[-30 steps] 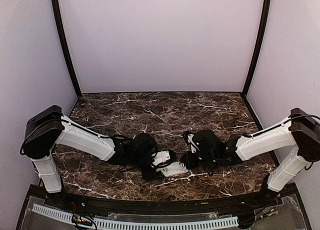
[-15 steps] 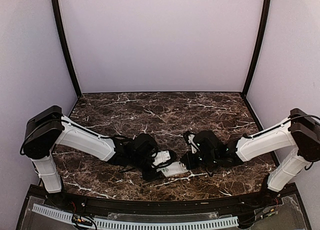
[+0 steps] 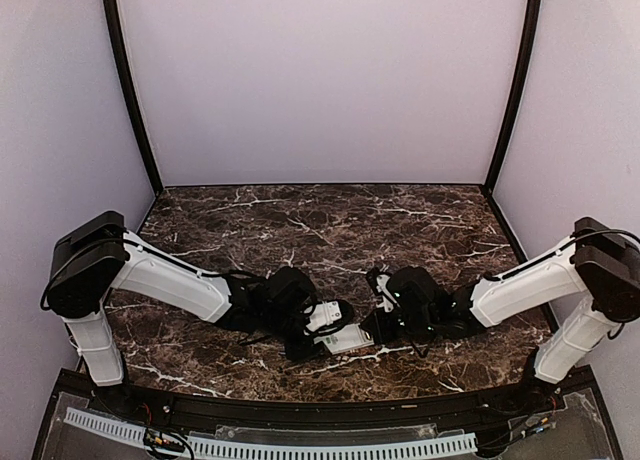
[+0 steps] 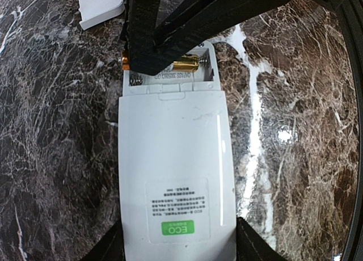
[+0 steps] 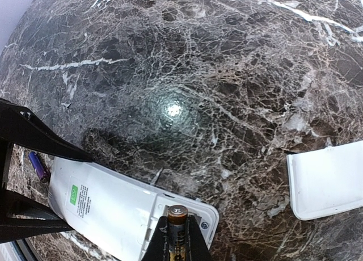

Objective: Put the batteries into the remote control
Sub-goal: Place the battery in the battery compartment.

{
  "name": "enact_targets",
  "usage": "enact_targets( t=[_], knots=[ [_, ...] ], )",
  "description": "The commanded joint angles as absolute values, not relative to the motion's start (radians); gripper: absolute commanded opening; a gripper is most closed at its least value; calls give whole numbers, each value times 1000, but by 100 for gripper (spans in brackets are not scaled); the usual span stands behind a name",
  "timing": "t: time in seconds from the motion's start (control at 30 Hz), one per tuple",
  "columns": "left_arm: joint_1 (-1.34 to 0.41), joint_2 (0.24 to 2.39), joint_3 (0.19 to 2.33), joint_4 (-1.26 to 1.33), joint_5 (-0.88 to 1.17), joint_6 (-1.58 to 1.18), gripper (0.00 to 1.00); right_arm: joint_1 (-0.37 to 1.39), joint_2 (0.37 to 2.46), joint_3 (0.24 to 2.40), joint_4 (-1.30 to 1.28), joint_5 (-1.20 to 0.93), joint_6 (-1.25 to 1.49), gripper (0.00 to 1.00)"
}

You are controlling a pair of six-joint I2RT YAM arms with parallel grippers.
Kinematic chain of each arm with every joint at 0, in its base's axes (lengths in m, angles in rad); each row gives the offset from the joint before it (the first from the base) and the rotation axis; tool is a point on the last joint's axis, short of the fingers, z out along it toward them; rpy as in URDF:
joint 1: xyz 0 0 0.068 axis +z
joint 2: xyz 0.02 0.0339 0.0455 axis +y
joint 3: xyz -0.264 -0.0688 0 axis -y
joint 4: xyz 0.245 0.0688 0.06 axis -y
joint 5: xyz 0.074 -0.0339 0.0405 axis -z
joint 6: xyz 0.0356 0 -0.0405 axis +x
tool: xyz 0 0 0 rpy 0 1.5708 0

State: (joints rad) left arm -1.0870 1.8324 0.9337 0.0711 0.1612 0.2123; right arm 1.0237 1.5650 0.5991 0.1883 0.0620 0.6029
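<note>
1. The remote (image 4: 176, 159) lies back side up on the table (image 5: 227, 74), near the front edge and between the two arms. Its battery slot is open at the end facing the right arm.
2. The left gripper (image 4: 178, 247) grasps the remote by its long sides at the label end. This likely pins it flat so it can't slide while the other arm pushes.
3. The right gripper (image 5: 177, 227) is clenched on a gold battery (image 5: 177, 214) and sits right at the open slot. The battery looks partly in the slot; I can't tell if it's fully seated.
4. The cover (image 5: 329, 179) lies on the table just right of the remote, set aside so the slot stays reachable.
5. A small purple cylinder (image 5: 38, 165) sits beside the remote's left end. It may be a second battery, but it's too small to tell.
6. Judged step: pressing the battery down into its contacts. Closing the cover is not yet done.
</note>
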Motion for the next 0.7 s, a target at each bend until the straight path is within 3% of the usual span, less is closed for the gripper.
enact_targets(
  t=[0.0, 0.67],
  knots=[
    [-1098, 1871, 931, 8, 143, 211, 33, 1039, 1579, 577, 168, 70, 591, 0],
    [-1099, 1869, 937, 6, 123, 217, 33, 1072, 1585, 633, -138, 144, 621, 0]
  ],
)
